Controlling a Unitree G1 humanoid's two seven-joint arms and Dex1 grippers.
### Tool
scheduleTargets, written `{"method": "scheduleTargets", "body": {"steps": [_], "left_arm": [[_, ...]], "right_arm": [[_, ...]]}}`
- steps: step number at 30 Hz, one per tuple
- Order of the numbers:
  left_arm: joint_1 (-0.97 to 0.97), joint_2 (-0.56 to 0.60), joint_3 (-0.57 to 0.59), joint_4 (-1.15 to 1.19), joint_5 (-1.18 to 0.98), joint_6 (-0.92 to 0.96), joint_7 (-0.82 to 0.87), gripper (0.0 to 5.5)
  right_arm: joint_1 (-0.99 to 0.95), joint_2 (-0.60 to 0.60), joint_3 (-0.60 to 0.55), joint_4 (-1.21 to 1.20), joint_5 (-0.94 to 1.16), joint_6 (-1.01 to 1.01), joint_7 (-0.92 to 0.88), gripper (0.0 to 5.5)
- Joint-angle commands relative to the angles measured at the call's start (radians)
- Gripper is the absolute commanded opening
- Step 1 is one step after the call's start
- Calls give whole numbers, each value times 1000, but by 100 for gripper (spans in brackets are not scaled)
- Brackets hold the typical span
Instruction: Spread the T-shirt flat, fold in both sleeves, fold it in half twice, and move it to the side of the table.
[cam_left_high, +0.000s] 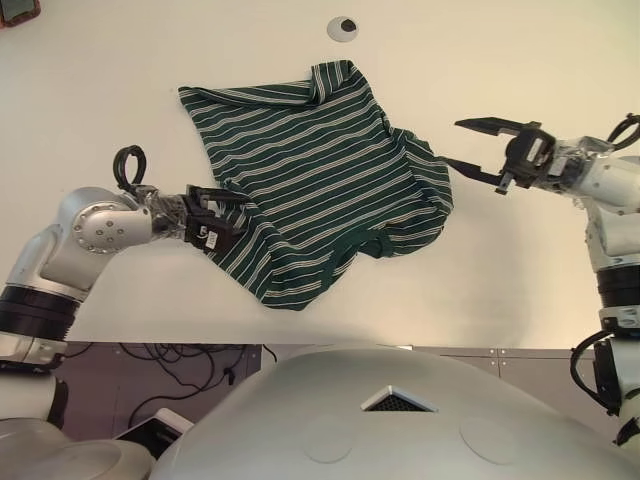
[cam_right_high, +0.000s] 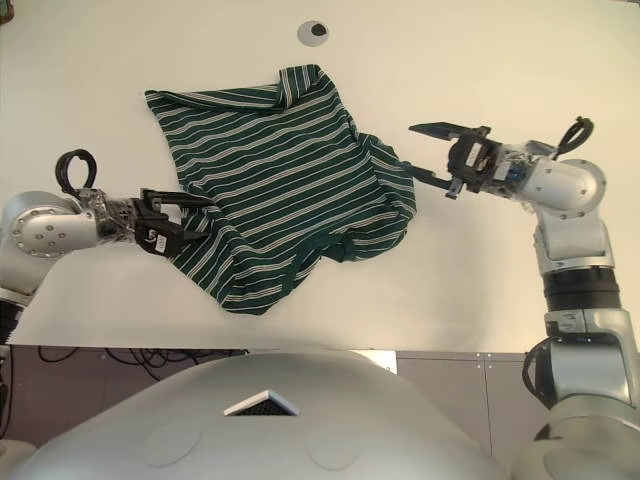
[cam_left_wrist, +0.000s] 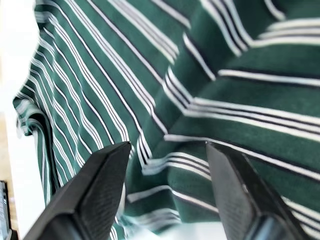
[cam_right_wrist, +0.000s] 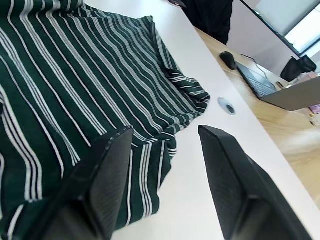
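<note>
In the head view, the T-shirt (cam_left_high: 320, 180) lies rumpled on the white table (cam_left_high: 520, 270), between my two claws. It looks soft, light and floppy, so I think it will sag and bunch up. I would take it by its corners or shoulders. The left gripper (cam_left_high: 215, 213) has its jaws apart, with the shirt's edge between them. The right gripper (cam_left_high: 472, 148) is wide open, one tip just touching the cloth. In the left wrist view, the fingers (cam_left_wrist: 100, 190) stand apart with striped cloth right in front and nothing pinched. In the right wrist view, they gape, one over the shirt's edge and one over bare table.
</note>
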Motion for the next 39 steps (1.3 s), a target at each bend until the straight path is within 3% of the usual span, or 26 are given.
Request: {"method": "scheduleTargets", "body": {"steps": [1,10,12,19,25,33,39], "left_arm": [[182,145,-95,207,161,147,-120,274],[101,224,-54,177,121,185,-134,274],[96,238,7,94,33,201,-151,274],[142,352,329,-75,-104,268,-134,274],[243,337,453,-188,-107,302,-145,274],[226,272,427,-192,-97,290,-128,274],[241,232,416,-168,-92,281,-122,274]], "right_arm": [[-15,61,76,25,-111,-3,-24,240],[-47,183,183,208,-277,-51,-115,240],[-51,195,187,229,-275,-71,-115,240],[19,243,147,0,19,-53,34,240],[73,247,211,-89,-34,-43,41,240],[38,158,295,132,-448,-104,-163,240],[162,-124,231,-8,-253,-63,75,240]]}}
